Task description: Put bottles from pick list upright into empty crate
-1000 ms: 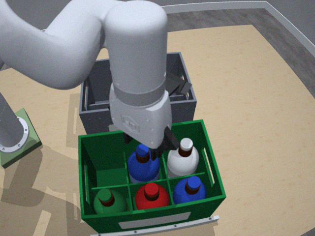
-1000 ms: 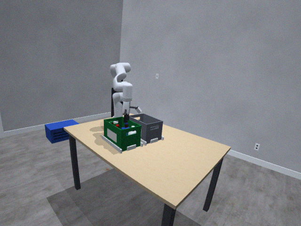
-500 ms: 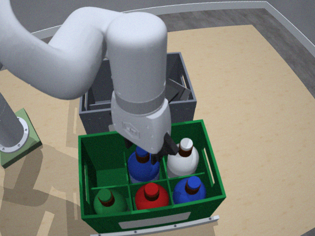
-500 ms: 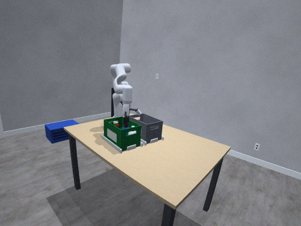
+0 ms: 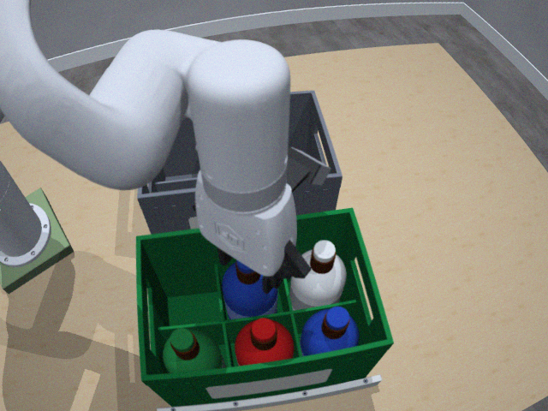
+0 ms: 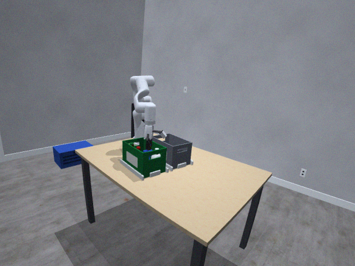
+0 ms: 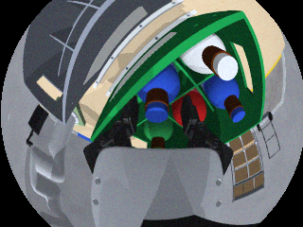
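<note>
Now the spread claw (image 5: 261, 266) straddles a blue-labelled, blue-capped brown bottle (image 5: 247, 292)

No text can be read anywhere. The gripper (image 5: 254, 270) housing carries an embossed mark in the top view, too blurred to make out (it could be a logo or letters). The green crate (image 5: 265, 376) has a plain grey plate on its front wall with nothing written on it, and the bottle labels are bare colour.
</note>
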Controlling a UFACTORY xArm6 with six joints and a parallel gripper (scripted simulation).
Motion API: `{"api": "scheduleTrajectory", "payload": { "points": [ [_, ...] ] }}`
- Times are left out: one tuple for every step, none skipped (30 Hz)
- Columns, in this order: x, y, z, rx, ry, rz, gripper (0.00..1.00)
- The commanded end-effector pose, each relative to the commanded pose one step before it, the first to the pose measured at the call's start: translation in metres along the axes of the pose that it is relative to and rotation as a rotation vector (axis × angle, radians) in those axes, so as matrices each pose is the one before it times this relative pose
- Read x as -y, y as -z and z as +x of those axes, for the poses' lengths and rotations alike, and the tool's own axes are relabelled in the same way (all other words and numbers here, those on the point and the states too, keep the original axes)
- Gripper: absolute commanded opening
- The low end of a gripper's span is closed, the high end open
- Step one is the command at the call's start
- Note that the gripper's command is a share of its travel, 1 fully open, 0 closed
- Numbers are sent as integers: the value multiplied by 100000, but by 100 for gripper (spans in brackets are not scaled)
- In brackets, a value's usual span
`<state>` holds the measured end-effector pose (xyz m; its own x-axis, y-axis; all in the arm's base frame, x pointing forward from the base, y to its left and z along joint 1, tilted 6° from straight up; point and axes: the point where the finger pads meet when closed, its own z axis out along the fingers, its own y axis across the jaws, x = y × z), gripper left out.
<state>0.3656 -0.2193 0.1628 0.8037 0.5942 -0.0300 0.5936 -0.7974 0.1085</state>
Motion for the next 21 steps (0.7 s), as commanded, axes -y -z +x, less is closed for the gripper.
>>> {"api": "scheduleTrajectory", "payload": {
  "points": [
    [-135,-199,55,-181,-16,-402,65],
    [0,0,0,0,0,0,65],
    [0,0,0,0,0,0,65],
    [0,3,0,0,0,1,65],
    [0,-1,0,0,0,0,65],
    [0,-1,0,0,0,0,65],
    [0,0,0,0,0,0,65],
    [0,0,0,0,0,0,65],
    [0,0,0,0,0,0,65],
    [0,0,0,0,0,0,65],
    [0,0,0,0,0,0,65],
    [0,0,0,0,0,0,65],
    [-1,334,0,-1,0,-1,0],
    [0,0,0,0,0,0,0],
    [1,-9,0,-1,0,-2,0],
    [0,3,0,1,0,1,0],
    [0,3,0,0,0,1,0],
    [0,1,0,0,0,0,0],
    [0,0,0,0,0,0,0],
    [0,0,0,0,0,0,0],
    [0,1,0,0,0,0,0]
  ]
}}
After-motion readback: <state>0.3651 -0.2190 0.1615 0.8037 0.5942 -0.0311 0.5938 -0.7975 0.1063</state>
